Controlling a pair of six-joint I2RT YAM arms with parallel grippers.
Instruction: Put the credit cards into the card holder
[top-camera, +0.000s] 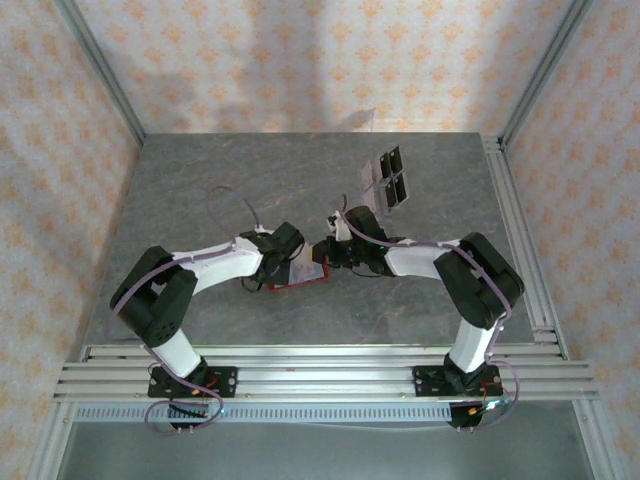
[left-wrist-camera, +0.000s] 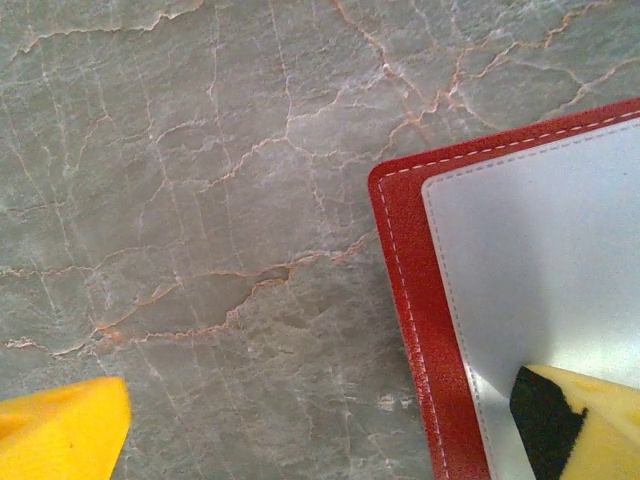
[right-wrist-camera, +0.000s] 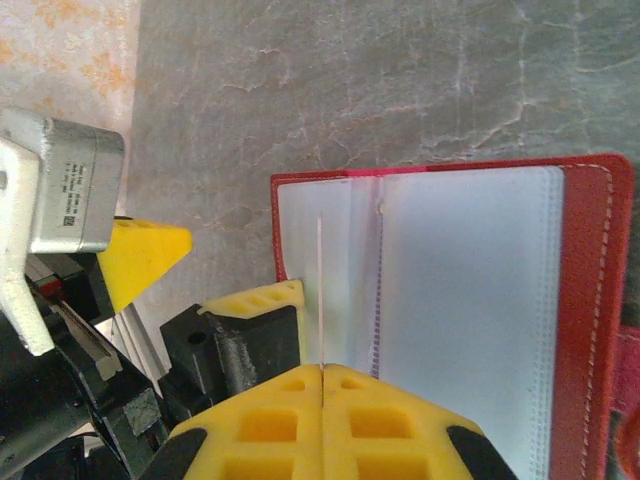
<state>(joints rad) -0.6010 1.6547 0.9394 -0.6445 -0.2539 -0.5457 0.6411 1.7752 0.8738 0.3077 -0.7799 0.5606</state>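
Now, eyes on the red card holder (right-wrist-camera: 480, 300): spread open, flat on the grey marbled table (top-camera: 200, 200), a little nearer the arm bases than mid-table, right between the two arms. Pale lining facing up, clear sleeves stacked either side of the centre fold, white stitching round the red border. Long axis running left to right across the table in the top view, right end tipped a touch farther from the bases, fold lying crosswise to that. Small red tab poking off one short edge in the right wrist view.

On to the right gripper (right-wrist-camera: 322, 368): yellow fingers pressed tight together, tips over the edge of the lining close by the fold. Thin pale line rising from the seam between them across one page, either a card seen edge-on or just a crease; cannot tell which.

Over to the left gripper (left-wrist-camera: 320, 400): spread wide, straddling a corner of the holder. One finger (left-wrist-camera: 585, 425) with its black pad over the pale lining, the other out over bare table just outside the red border.

Farther back and off to the right, well apart from the holder: a clear stand (top-camera: 388, 178), tilted, carrying four dark rectangles (top-camera: 396, 160) set two by two.
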